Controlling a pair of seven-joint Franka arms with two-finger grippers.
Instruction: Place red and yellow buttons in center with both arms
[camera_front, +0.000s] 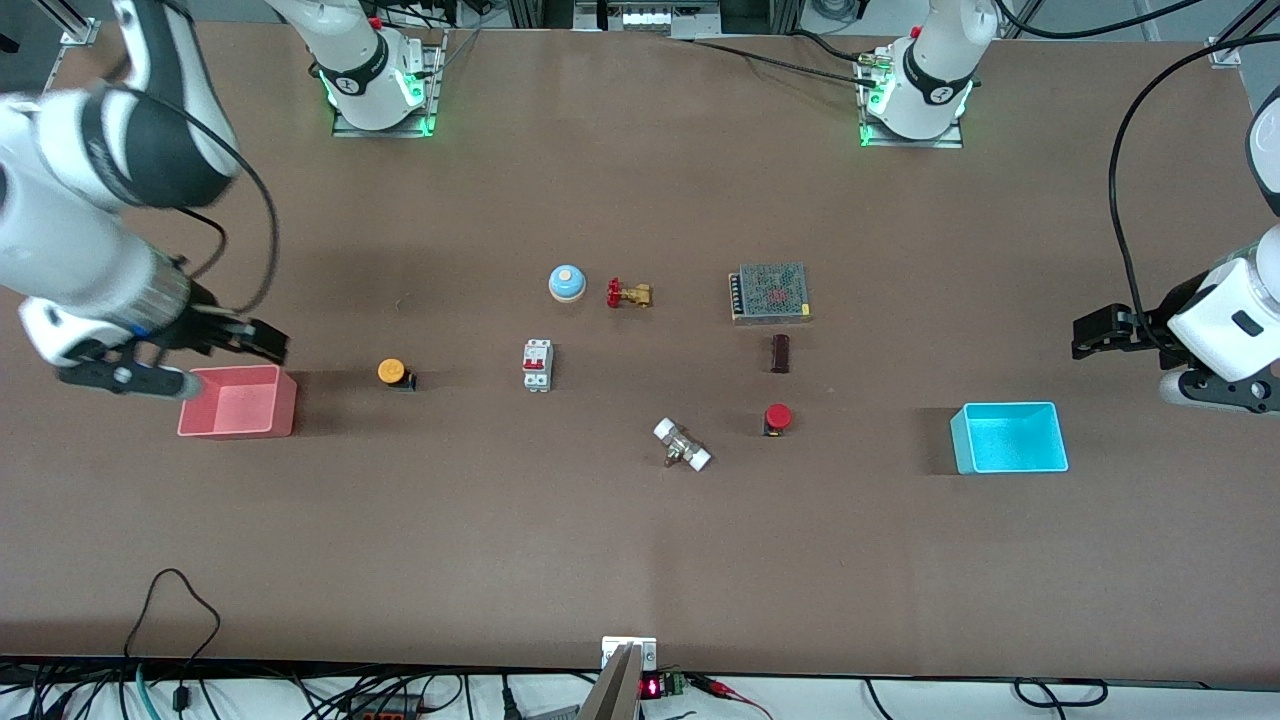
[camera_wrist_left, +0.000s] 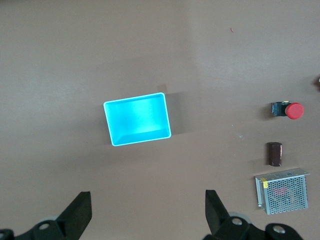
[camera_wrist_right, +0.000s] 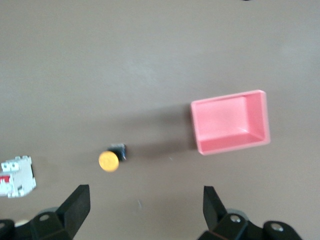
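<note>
Landmark: the white breaker (camera_front: 537, 365) near the middle of the desk (camera_front: 640, 560).
Yellow button (camera_front: 392, 372): on the desk, beside the breaker toward the right arm's end, between it and the pink bin (camera_front: 240, 402).
Red button (camera_front: 777, 418): nearer the front camera than the breaker, toward the left arm's end.
Right gripper (camera_front: 262, 341): over the pink bin's edge; jaws spread wide and empty, shown plainly only in its wrist view.
Left gripper (camera_front: 1085, 336): up in the air near the blue bin (camera_front: 1010, 438); its wrist view shows jaws released, holding nothing.
</note>
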